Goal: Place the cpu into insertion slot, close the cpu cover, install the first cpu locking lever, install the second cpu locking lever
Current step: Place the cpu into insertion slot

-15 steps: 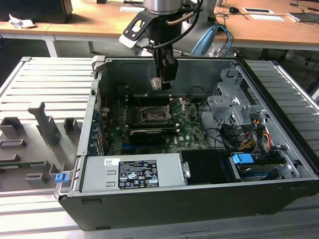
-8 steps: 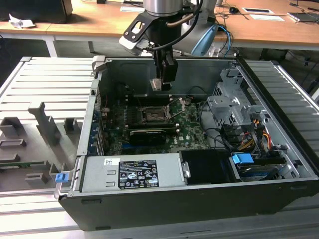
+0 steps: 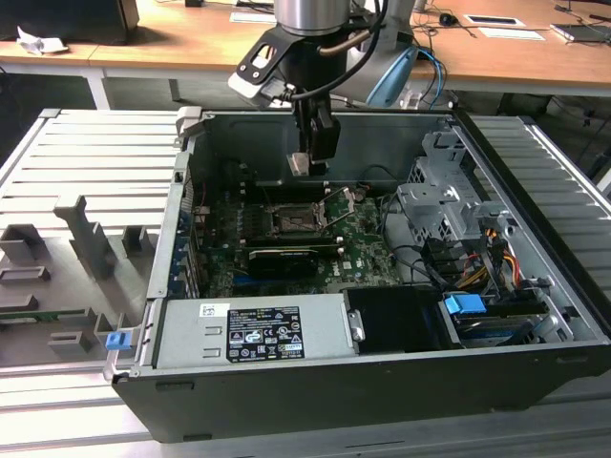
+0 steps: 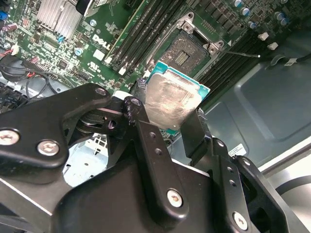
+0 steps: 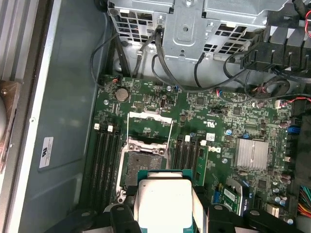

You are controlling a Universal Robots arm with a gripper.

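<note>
One cpu [image 4: 172, 104], a flat square chip with a scratched silvery metal face, is gripped at two opposite sides by the black jaws, closed on it, in the air over the green board [image 5: 252, 121], near the one dark square insertion slot [image 5: 146, 160], whose thin metal cpu cover [image 5: 148, 119] is swung open.

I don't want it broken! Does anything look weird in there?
Nothing looks broken. The cpu, held in the gripper near the open insertion slot, has smeary streaks across its silvery face; that is the only odd thing.
</note>
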